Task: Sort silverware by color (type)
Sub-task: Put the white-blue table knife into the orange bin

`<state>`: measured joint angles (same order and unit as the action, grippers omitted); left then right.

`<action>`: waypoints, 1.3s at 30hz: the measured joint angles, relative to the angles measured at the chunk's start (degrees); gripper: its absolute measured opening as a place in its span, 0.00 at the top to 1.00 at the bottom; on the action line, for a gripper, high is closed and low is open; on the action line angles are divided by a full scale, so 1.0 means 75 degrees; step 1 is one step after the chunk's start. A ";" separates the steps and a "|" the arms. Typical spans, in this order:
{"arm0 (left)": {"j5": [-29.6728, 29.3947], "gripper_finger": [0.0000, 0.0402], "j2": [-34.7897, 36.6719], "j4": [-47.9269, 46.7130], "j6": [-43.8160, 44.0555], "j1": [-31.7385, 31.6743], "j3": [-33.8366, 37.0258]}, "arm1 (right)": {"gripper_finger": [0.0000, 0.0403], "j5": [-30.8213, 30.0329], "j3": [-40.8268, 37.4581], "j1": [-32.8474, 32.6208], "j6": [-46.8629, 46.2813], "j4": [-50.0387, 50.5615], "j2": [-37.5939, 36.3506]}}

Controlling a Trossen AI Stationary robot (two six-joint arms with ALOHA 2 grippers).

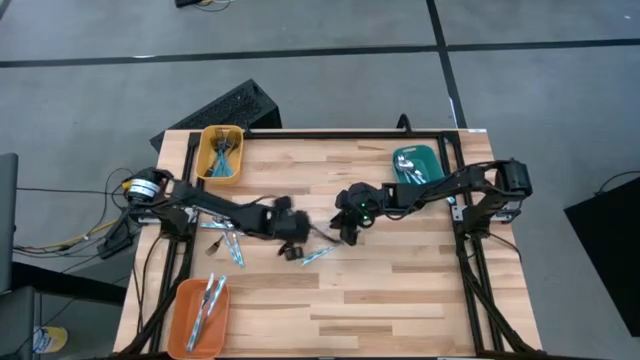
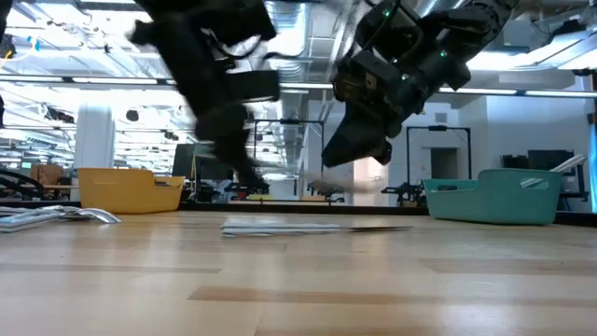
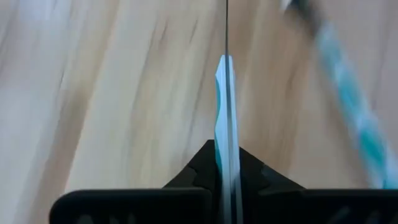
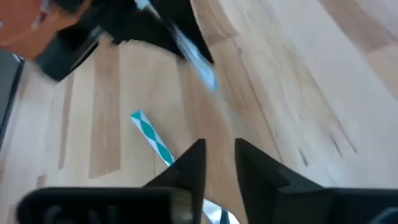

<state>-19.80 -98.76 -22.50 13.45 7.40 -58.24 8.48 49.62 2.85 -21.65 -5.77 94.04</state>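
Observation:
My left gripper [image 1: 294, 246] is near the table's middle, shut on one piece of silverware [image 3: 225, 118] with a light-blue handle. It shows edge-on in the left wrist view. My right gripper [image 1: 350, 228] hovers just to its right, open with a narrow gap [image 4: 217, 168], and holds nothing. One loose piece [image 1: 320, 255] lies flat on the wood between the grippers; its striped handle [image 4: 151, 137] runs under my right fingers. A small heap of silverware [image 1: 226, 240] lies left of the left gripper. My left gripper pinches the piece between its two fingers [image 3: 202, 171] on the light-blue handle [image 3: 222, 134]. The handle and the thin metal part [image 3: 226, 31] stick straight out past the fingertips, along the fingers. In the right wrist view the piece [image 4: 198, 62] is lifted clear of the table.
A yellow tray [image 1: 203, 152] with silverware stands at the far left corner and a teal tray [image 1: 432, 160] with silverware at the far right. An orange tray [image 1: 183, 318] with silverware is at the near left. Bare wood [image 1: 400, 300] fills the near right part.

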 joint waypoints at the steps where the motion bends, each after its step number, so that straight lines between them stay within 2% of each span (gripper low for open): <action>1: -0.0108 0.99 0.0159 -0.0624 0.0579 0.0194 0.0014 | 0.71 -0.0104 -0.0002 -0.0026 0.0008 -0.0059 -0.0027; 4: -0.0403 0.99 0.0779 -0.2365 0.2439 0.1019 0.0015 | 0.63 -0.0403 0.0003 -0.0046 0.0177 -0.0234 -0.0124; 7: -0.0642 0.99 0.1530 -0.3520 0.4176 0.1982 0.0009 | 0.56 -0.0626 0.0003 0.0060 0.0404 -0.0753 -0.0129; 9: -0.1328 0.99 0.2003 -0.4041 0.5170 0.2577 0.0009 | 0.53 -0.0711 0.0003 0.0163 0.0468 -0.1169 -0.0129; 13: -0.3401 0.99 0.2780 -0.5670 0.7896 0.3183 0.0003 | 0.50 -0.0713 0.0003 0.0346 0.0469 -0.1856 -0.0129; 16: -0.3347 0.99 0.3098 -0.6293 0.9368 0.3267 0.0162 | 0.50 -0.0713 0.0003 0.0346 0.0434 -0.1787 -0.0131; 18: -0.2750 0.99 0.3163 -0.6201 0.9737 0.3551 0.0263 | 0.50 -0.0712 0.0003 0.0264 0.0441 -0.1415 -0.0134; 21: -0.1887 0.99 0.3174 -0.5532 0.9914 0.4471 0.0216 | 0.50 -0.0713 -0.0050 0.0113 0.0466 -0.0994 -0.0134; 24: -0.1735 0.99 0.3231 -0.4691 1.0737 0.5752 -0.0071 | 0.50 -0.0932 -0.0217 0.0005 0.0277 -0.1094 -0.0134; 27: -0.2130 0.99 0.3159 -0.4440 1.1604 0.6868 -0.0215 | 0.50 -0.0816 -0.0256 -0.0099 0.0325 -0.1753 -0.0131; 29: -0.2527 0.99 0.3011 -0.4984 1.2513 0.7351 -0.0206 | 0.50 -0.0203 -0.0253 -0.0235 0.0501 -0.2578 -0.0131; 33: -0.2741 0.99 0.2626 -0.6175 1.3726 0.7539 -0.0196 | 0.50 0.1028 -0.0166 -0.0600 0.0621 -0.3861 0.0024; 35: -0.3384 0.99 0.2426 -0.6421 1.3757 0.7458 -0.0192 | 0.50 0.0905 -0.0096 -0.0846 0.0509 -0.4165 0.0024; 37: -0.4142 0.99 0.2277 -0.6411 1.3481 0.7290 -0.0192 | 0.50 0.0361 -0.0024 -0.1099 0.0500 -0.4403 0.0015; 39: -0.4579 0.99 0.2208 -0.6203 1.3041 0.7101 -0.0192 | 0.50 -0.0182 -0.0020 -0.1317 0.0495 -0.4737 0.0024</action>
<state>-54.14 -82.20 -69.02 111.26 60.66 -59.68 7.12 49.47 -7.03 -17.93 -41.30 94.22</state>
